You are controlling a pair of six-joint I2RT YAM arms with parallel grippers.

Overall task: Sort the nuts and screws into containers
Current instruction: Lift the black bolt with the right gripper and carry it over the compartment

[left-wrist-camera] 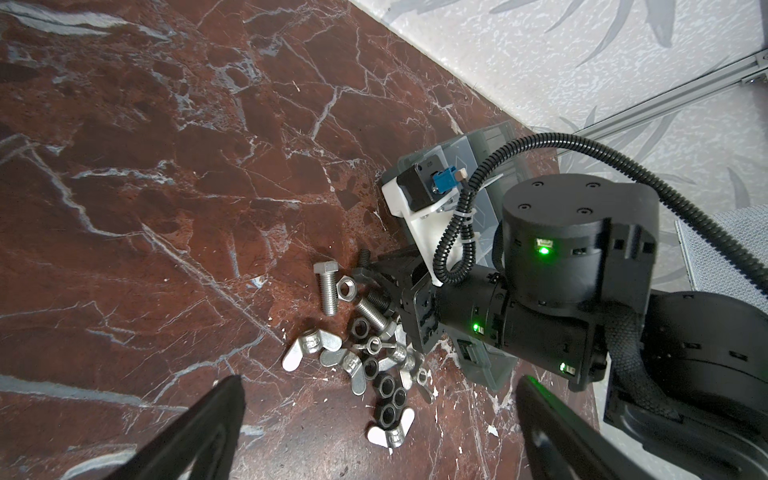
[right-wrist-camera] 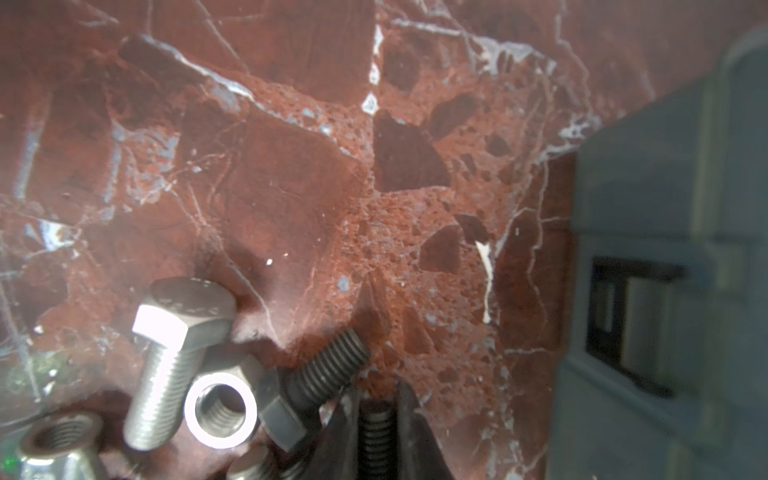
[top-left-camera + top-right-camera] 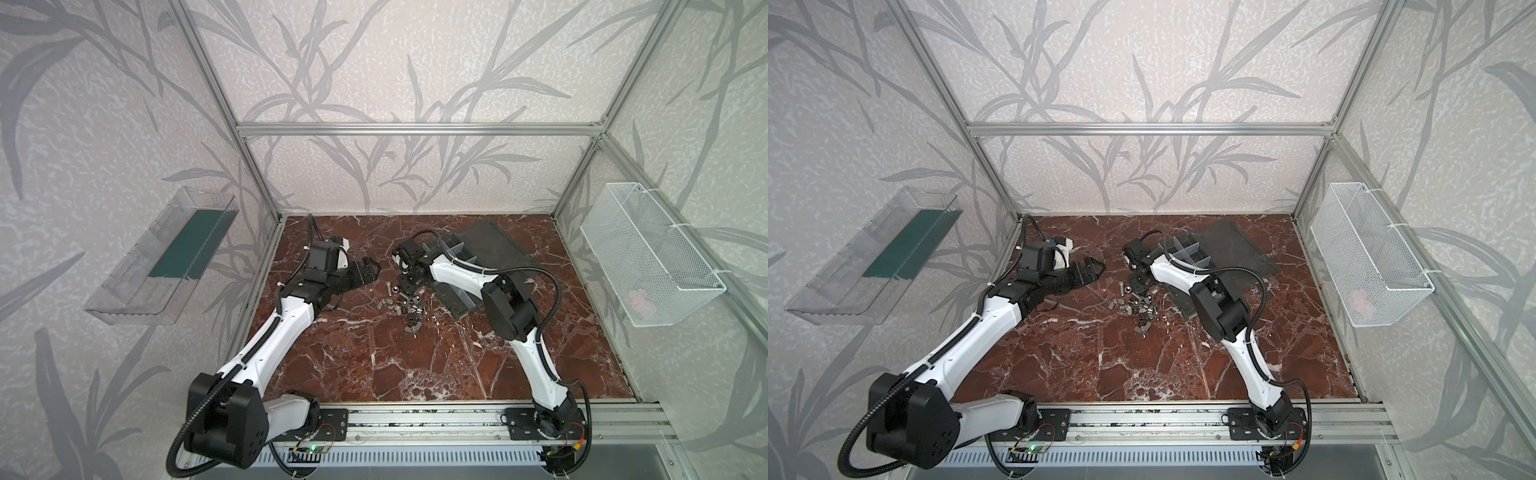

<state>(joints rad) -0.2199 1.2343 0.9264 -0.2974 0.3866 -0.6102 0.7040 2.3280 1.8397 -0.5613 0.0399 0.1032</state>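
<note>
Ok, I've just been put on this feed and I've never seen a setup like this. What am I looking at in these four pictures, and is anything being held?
Two white-and-black robot arms stand at the front edge of a red marble table. The two wide pictures come from one camera head above, looking down on the whole scene. The two close-ups come from cameras on the arms' wrists.

A pile of screws and nuts lies mid-table, beside a dark-grey organizer box with its lid open.

The left pincer hovers near the pile, wide open and empty. The right pincer is down in the pile, closed on the threaded shaft of a dark screw. A silver bolt and other pieces lie loose next to it.
</note>
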